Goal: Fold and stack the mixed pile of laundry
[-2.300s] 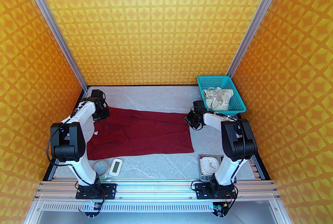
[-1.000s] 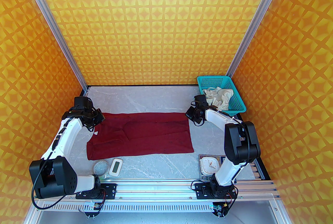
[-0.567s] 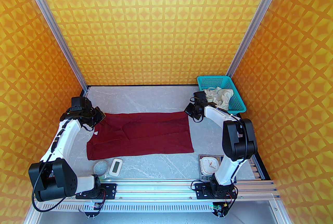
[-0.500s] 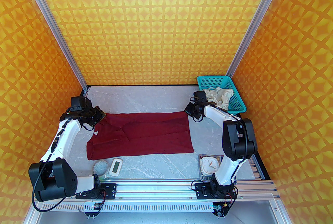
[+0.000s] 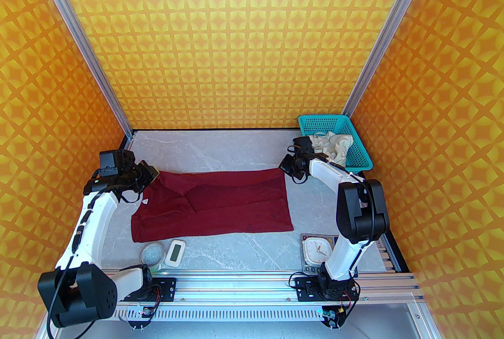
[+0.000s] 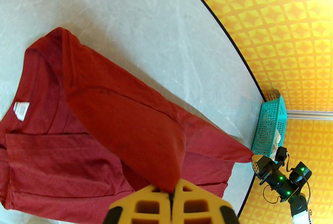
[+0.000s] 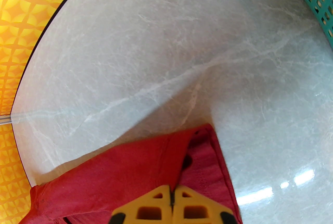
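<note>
The red shirt (image 5: 220,207) is spread on the desk (image 5: 220,148), with its far edge lifted a little. One end of that edge is pinched tight in the left tool (image 6: 171,189) and the other end in the right tool (image 7: 172,191). The white shorts (image 5: 332,148) are seen crumpled in the green basket (image 5: 321,118) at the far right.

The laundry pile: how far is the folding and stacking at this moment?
Done: the red shirt lies on the table, partly folded. In hand: left gripper and right gripper each pinch its raised far edge. Left: finishing this fold, then the cream shorts in the basket, then stacking.
</note>
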You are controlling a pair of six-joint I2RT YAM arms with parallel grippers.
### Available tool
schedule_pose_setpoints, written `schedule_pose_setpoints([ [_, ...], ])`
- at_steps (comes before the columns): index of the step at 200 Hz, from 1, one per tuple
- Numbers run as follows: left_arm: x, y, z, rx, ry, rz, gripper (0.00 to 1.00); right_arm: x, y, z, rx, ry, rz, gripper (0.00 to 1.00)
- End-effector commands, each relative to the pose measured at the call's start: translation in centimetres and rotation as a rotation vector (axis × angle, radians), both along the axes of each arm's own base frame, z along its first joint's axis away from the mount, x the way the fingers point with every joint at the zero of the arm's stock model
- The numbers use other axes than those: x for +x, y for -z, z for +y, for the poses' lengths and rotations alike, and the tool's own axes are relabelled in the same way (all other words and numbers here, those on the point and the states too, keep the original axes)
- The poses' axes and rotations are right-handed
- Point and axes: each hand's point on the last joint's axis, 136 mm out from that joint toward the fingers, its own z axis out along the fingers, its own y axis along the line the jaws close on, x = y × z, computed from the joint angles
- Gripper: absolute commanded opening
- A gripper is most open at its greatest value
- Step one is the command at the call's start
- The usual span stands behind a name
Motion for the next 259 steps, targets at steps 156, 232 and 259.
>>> schedule_pose_setpoints([
  [156, 3.3, 13.9, 5.5, 0.262, 0.042, 0.291, 0.45, -2.3, -0.5, 3.3, -0.146, -0.191, 0.019, 0.36],
  [232, 8.3, 19.7, 8.0, 0.237, -0.043, 0.387, 0.08, -0.3, 6.0, 3.3, -0.252, -0.210, 0.168, 0.31],
  [259, 10.9, 20.5, 8.9, 0.233, -0.056, 0.383, 0.08, -1.1, 7.0, 2.4, -0.288, -0.218, 0.215, 0.31],
])
